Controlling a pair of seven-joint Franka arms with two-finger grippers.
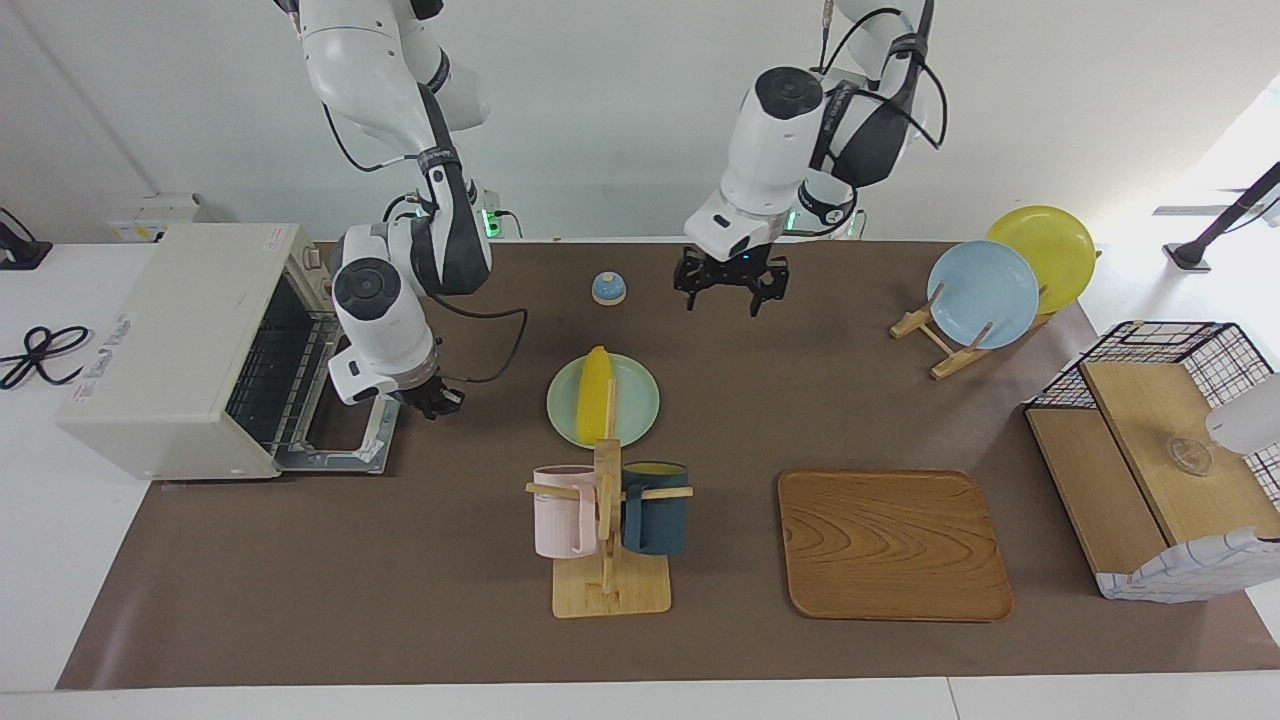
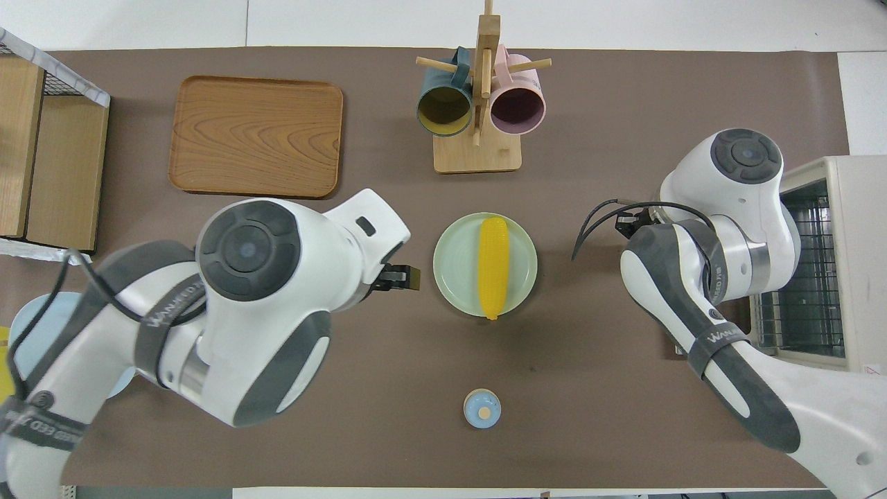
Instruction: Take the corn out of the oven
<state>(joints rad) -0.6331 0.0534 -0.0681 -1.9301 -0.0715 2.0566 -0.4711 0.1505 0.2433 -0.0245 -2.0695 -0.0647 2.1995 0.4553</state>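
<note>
The corn (image 1: 595, 395) is a bright yellow cob lying on a pale green plate (image 1: 640, 420) in the middle of the table; it also shows in the overhead view (image 2: 494, 267). The cream-white oven (image 1: 170, 350) stands at the right arm's end, with its door (image 1: 340, 455) folded down open and its wire rack (image 1: 275, 370) bare. My right gripper (image 1: 435, 400) hangs low beside the open door, between the oven and the plate, holding nothing that I can see. My left gripper (image 1: 730, 285) is open and empty, raised over the table near the plate.
A small blue bell (image 1: 608, 288) sits nearer to the robots than the plate. A wooden mug rack (image 1: 608, 540) with a pink and a dark blue mug stands farther out, a wooden tray (image 1: 893, 545) beside it. A plate stand (image 1: 982, 293) and a basket shelf (image 1: 1150, 450) are at the left arm's end.
</note>
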